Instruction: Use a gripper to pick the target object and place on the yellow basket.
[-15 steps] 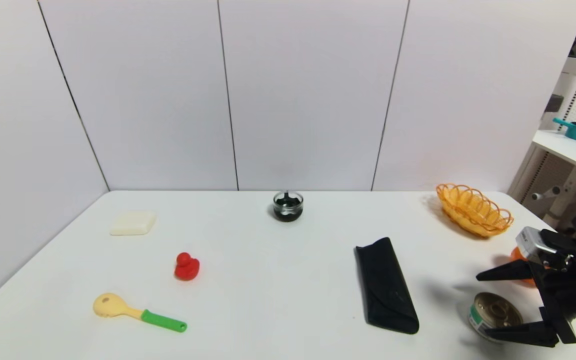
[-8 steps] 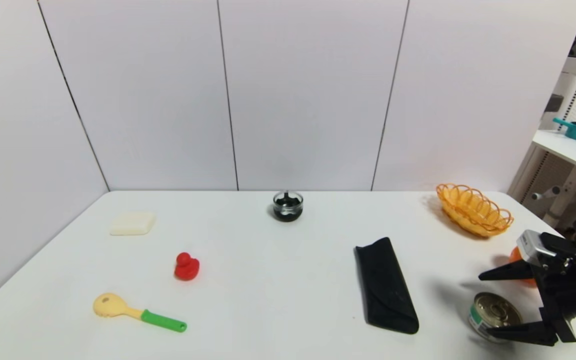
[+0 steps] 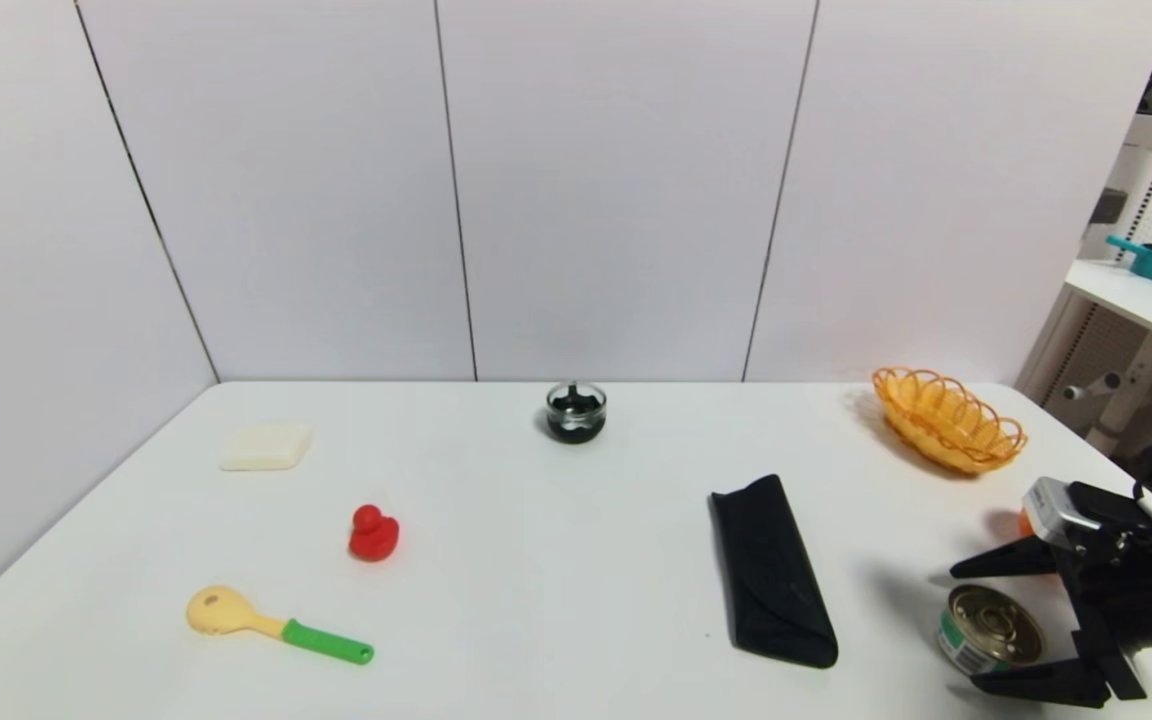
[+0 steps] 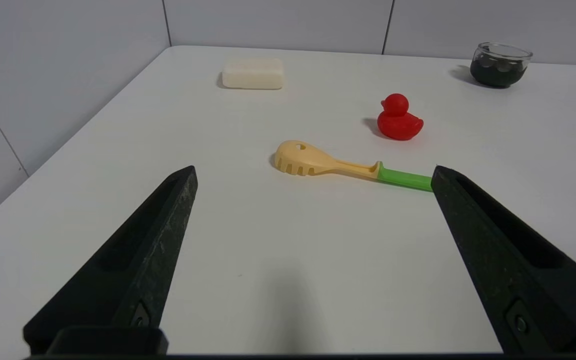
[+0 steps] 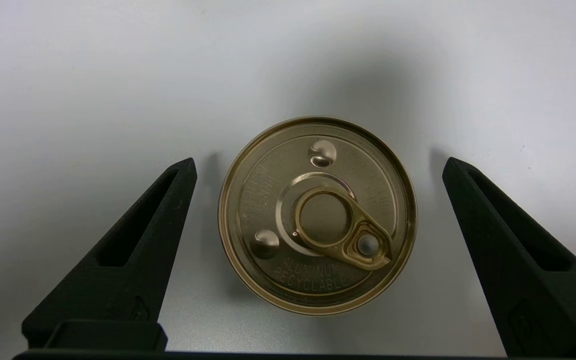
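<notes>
At table's right edge | tin can point(image 5: 318, 215) between right gripper point(image 3: 968, 630) fingers point(image 5: 133, 250) | spread wide (untouched, both sides clear)

The orange fruit point(image 3: 1026, 521) is mostly hidden behind the right gripper point(image 3: 976, 628). The green handle of the spoon point(image 4: 348, 167) goes behind one black finger of the left gripper point(image 4: 313, 172).

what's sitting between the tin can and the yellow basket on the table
In the head view, the right gripper's far finger and a partly hidden orange fruit lie between the tin can and yellow basket.
</notes>
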Action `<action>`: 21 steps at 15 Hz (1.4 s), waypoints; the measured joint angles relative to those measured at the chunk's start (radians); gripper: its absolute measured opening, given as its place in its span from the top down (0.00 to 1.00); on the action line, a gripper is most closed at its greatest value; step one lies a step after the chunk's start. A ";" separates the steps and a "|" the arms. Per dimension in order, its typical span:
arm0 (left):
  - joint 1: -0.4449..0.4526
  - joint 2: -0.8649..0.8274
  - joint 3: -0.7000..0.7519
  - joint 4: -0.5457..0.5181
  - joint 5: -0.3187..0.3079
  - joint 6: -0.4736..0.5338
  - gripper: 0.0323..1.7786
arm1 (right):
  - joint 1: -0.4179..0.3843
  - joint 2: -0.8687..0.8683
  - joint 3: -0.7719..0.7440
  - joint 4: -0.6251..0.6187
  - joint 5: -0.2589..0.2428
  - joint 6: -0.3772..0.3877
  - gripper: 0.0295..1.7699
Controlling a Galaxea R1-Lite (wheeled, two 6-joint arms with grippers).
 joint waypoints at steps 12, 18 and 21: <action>0.000 0.000 0.000 0.000 0.000 0.000 0.05 | -0.016 0.062 -0.005 -0.001 0.000 -0.020 0.04; 0.000 0.000 0.000 0.000 0.000 0.000 0.05 | -0.021 0.079 -0.005 0.000 0.000 -0.021 0.04; 0.000 0.000 0.000 0.000 0.000 0.000 0.05 | -0.021 0.084 -0.006 0.000 -0.004 -0.020 0.25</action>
